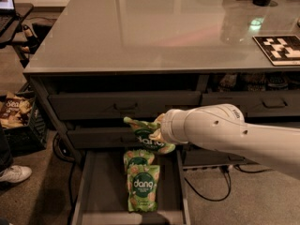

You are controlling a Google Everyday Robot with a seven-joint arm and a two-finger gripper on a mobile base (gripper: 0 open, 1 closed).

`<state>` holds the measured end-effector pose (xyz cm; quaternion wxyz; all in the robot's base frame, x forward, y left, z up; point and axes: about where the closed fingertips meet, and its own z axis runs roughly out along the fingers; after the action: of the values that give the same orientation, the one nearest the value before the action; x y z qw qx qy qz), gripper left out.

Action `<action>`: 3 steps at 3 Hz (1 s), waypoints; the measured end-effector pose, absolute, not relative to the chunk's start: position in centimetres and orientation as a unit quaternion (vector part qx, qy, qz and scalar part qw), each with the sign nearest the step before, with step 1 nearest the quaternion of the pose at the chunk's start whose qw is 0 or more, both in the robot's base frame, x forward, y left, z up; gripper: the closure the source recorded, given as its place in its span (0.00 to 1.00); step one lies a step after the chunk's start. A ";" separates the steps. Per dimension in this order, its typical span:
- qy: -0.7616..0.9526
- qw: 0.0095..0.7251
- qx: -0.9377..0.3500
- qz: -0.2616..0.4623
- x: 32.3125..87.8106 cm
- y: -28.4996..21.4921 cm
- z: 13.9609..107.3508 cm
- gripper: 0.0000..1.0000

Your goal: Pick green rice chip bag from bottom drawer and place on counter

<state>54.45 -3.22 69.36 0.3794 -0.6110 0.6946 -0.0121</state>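
- The bottom drawer (105, 191) stands pulled out from the foot of the dark cabinet, its flat floor in plain view.
- The gripper (155, 131) hangs above the back end of the bottom drawer, at the tip of a white arm (225, 130) that reaches in from the drawer's right side.
- The gripper is closed on a green rice chip bag (143, 136), pinching it at the bag's right edge.
- That bag is lifted clear of the bottom drawer's floor, tilted, level with the handled drawer front just above the bottom drawer.
- Two more green bags lie in the bottom drawer: one (137, 159) near the back, directly under the held bag, and one (142, 187) flat in front of it, overlapping its lower edge.
- The glossy grey surface (140, 32) tops the cabinet, well above the bottom drawer; no green bag is on it.
- A black-and-white marker board (280, 48) lies on that surface, far to the right of the bottom drawer.
- A brown bag (13, 110) sits in a crate to the left of the bottom drawer.
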 end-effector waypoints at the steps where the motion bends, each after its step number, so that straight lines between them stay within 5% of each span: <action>1: 0.685 0.399 -0.610 -0.023 54.7 -3.3 72.1 1.00; 3: 0.644 0.430 -0.624 -0.103 56.5 -4.7 81.9 1.00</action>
<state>56.45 -4.67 81.91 0.4303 -0.6235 0.6445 -0.1032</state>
